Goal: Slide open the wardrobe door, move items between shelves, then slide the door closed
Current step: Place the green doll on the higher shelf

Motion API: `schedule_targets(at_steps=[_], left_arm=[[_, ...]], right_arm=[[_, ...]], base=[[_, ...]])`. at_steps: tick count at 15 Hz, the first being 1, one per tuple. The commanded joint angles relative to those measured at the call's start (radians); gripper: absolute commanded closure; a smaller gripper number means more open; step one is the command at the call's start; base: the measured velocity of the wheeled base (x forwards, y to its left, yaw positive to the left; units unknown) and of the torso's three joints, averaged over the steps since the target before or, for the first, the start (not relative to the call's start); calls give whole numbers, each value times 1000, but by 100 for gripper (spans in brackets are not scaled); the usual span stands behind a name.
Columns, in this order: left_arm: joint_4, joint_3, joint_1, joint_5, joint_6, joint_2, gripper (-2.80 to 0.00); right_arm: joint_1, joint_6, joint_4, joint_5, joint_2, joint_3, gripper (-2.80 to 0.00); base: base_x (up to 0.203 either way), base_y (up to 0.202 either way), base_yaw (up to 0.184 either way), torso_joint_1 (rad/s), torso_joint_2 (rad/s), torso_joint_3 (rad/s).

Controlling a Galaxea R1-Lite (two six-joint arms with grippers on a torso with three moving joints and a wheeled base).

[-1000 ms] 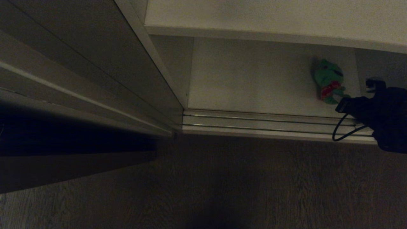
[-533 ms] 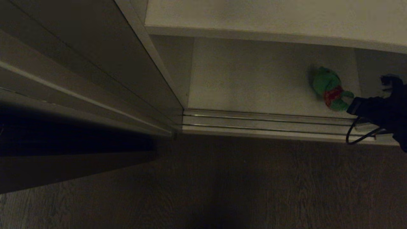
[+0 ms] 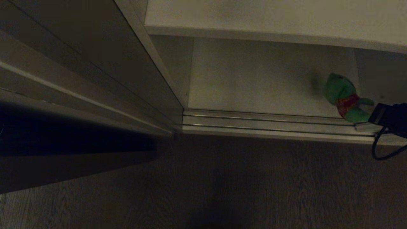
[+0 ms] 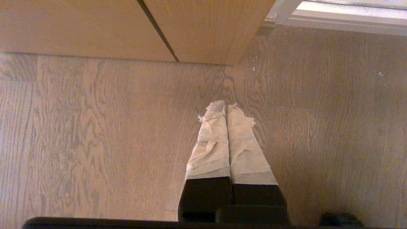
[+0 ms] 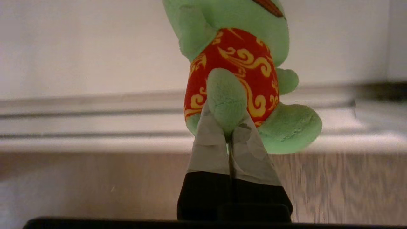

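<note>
Frog (image 3: 345, 97) and right pincer (image 5: 229, 127) farther right.

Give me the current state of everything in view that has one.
Pale grey-green sliding wardrobe door: slid open to the right.
Green plush frog with red patterned belly: pinched by one foot, at the lower shelf's front edge.
Lower white shelf: exposed.
Right gripper: shut on the frog's foot.
Left gripper: shut, empty, over the wooden floor.

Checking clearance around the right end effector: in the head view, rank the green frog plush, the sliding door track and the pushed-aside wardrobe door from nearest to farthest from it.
From the right end effector:
1. Green frog plush, gripped by one leg.
2. Sliding door track, running just beneath it and off to the left.
3. Wardrobe door, at the right.
</note>
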Motion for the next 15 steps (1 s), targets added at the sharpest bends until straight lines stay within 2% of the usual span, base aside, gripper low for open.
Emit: schedule_targets(at_steps=[1,5,11,15], left_arm=[[-1,0,0,0,-1,-1,0],[-1,0,0,0,-1,-1,0],[-1,0,-1,0,-1,-1,0],[-1,0,0,0,-1,-1,0]], right_arm=[[-3,0,24,4,-147,109,0],[-2,-7,136,20,-364,248,0],[-1,-50,412,12,-730,466,0],[22,-52,693,-23,-994,530,0]], base=[[0,0,0,0,0,0],[0,0,0,0,0,0],[0,0,0,0,0,0],[0,0,0,0,0,0]])
